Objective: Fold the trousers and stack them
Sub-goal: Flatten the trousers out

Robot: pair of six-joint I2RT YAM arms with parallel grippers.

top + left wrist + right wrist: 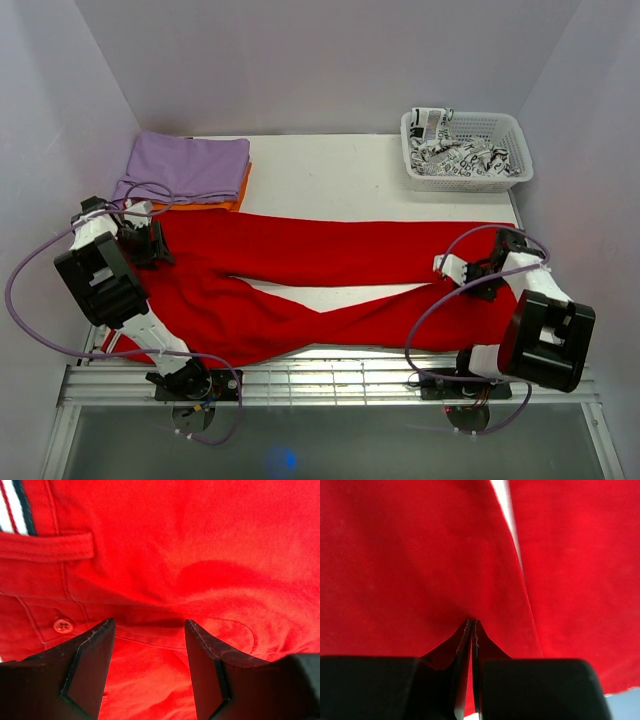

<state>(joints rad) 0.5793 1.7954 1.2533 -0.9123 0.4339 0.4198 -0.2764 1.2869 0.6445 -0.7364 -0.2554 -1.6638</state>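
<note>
Right tool (472,626) pinches the trousers (330,255); left tool (148,626) gapes over them.

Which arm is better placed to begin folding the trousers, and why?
The right. The right gripper is shut on a pinch of the trousers near the leg ends, so it could probably carry that cloth toward the waist. The left gripper is open over the waist, holding nothing.
</note>
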